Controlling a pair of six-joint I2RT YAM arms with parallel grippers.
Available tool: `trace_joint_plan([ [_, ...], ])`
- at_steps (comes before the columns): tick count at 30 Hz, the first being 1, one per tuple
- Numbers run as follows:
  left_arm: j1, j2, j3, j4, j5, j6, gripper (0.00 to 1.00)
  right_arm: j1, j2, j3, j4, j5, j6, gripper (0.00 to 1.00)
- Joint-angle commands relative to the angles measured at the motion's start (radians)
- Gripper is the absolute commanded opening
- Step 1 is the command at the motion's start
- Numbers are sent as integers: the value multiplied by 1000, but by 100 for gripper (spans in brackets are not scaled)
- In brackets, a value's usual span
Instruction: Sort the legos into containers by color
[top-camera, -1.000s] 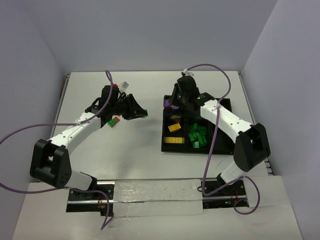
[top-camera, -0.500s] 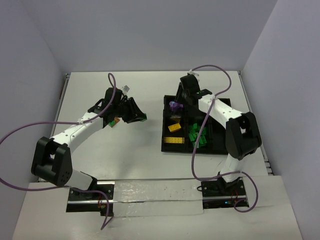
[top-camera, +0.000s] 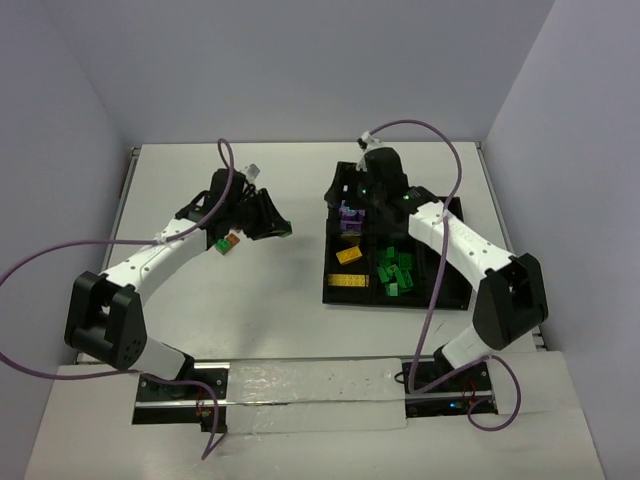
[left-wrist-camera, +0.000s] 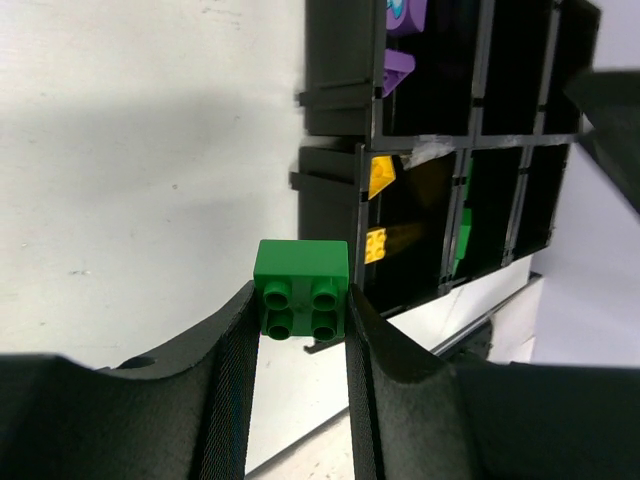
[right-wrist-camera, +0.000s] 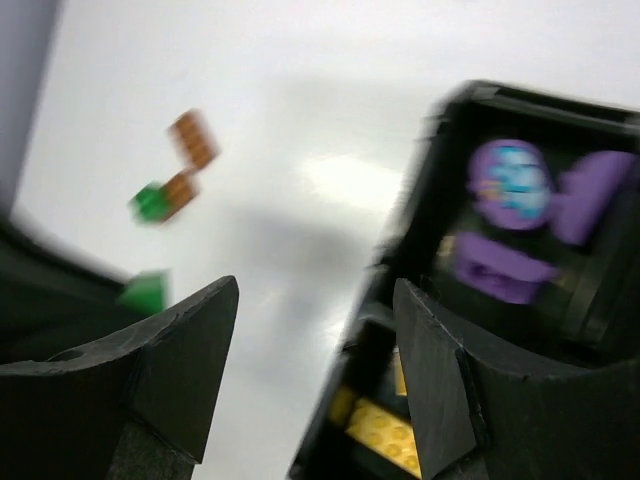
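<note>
two black trays sit end to end right of centre, colours in separate compartments (top-camera: 448, 288). the right gripper (right-wrist-camera: 315, 290) hangs over their purple pieces (right-wrist-camera: 505, 215), jaws spread and empty. the left gripper (left-wrist-camera: 300, 320) is clamped on a green brick (left-wrist-camera: 301, 265) above the table (top-camera: 280, 320), left of the trays. it looks light, rigid, slick: pinch the flat side walls. the left wrist view shows this grip; overhead shows it too, with a green-orange cluster (top-camera: 229, 241) nearby.
</note>
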Motion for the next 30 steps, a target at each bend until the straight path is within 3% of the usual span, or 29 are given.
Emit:
trace_joint_plan([
  [1, -6, 31, 80, -55, 4, 96, 0, 91, -78, -70, 59, -197, -107, 70],
  [4, 1, 92, 145, -143, 126, 128, 0, 178, -137, -168, 128, -211, -248, 71],
  [7, 10, 134, 180, -172, 303, 146, 0, 187, -232, -281, 278, -272, -364, 70],
  [13, 12, 146, 174, -189, 394, 220, 0, 194, -452, -640, 796, -345, -644, 72],
  [17, 12, 130, 187, -205, 435, 271, 0, 199, -412, -569, 659, -394, -782, 73],
  [30, 12, 86, 202, -178, 552, 285, 0, 245, -300, -460, 595, -387, -896, 78],
])
